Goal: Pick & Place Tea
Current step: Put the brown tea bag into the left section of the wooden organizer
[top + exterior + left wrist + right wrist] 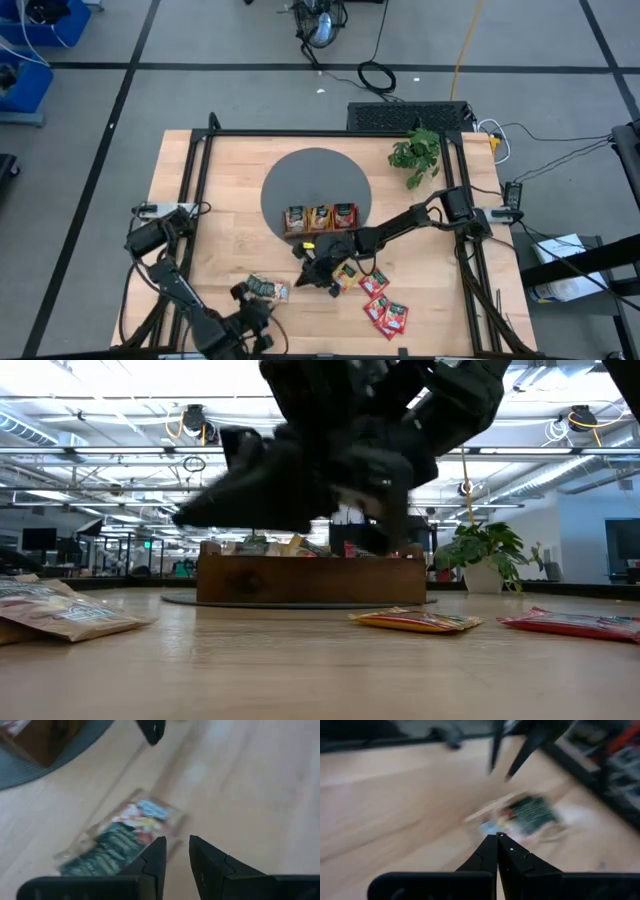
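A dark green tea sachet (pixel 268 289) lies flat on the wood between the two grippers; it also shows in the left wrist view (pixel 112 847) and the right wrist view (pixel 530 812). An orange sachet (pixel 348 275) and red sachets (pixel 385 305) lie flat further to the table's right. More sachets stand in the wooden tray (pixel 320 232) on the grey mat. My left gripper (pixel 177 845) is open by a narrow gap at the green sachet's near side. My right gripper (pixel 497 837) is shut with nothing between its fingers, above the table just right of that sachet.
The round grey mat (pixel 300 175) lies mid-table with the tray on its near part. A small potted plant (pixel 415 155) stands at the far right. Black frame rails (pixel 195 170) run along the table's sides. Bare wood lies to the far left of the mat.
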`<state>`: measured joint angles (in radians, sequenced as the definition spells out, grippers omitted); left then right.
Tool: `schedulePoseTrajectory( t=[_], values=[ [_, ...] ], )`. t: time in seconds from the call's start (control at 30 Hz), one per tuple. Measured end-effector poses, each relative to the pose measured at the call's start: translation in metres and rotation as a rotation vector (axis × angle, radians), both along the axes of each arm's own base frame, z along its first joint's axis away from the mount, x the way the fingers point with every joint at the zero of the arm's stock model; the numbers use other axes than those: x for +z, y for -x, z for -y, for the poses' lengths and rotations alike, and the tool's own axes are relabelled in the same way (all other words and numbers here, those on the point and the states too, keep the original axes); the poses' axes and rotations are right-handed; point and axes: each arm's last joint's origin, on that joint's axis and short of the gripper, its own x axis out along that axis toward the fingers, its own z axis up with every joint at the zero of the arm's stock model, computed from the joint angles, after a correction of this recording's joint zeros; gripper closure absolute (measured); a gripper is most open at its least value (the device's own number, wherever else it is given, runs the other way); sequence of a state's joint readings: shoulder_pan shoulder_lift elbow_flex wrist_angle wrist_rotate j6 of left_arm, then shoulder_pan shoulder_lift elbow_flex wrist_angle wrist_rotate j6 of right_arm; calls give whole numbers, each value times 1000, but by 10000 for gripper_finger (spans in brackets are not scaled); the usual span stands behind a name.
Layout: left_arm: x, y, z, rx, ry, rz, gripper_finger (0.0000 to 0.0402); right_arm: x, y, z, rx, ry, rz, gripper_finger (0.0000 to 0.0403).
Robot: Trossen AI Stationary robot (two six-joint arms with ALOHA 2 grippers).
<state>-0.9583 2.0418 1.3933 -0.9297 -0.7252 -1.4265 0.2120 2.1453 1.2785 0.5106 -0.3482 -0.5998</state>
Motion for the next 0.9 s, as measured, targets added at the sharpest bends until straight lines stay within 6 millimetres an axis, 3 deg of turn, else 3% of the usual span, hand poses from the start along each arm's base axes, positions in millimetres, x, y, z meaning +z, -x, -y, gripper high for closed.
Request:
schedulePoseTrajectory(
  t=[0.27, 0.57, 0.9],
  values=[
    [-17, 5, -12, 57, 43, -107, 314, 8, -4, 7, 32, -135, 17, 403],
    [-18, 9, -21, 102, -19, -122, 314, -4, 4, -3, 99, -20, -53, 403],
    [-17, -6, -32, 82, -72, -121, 314, -6, 4, 2, 54, -70, -121, 403]
  ],
)
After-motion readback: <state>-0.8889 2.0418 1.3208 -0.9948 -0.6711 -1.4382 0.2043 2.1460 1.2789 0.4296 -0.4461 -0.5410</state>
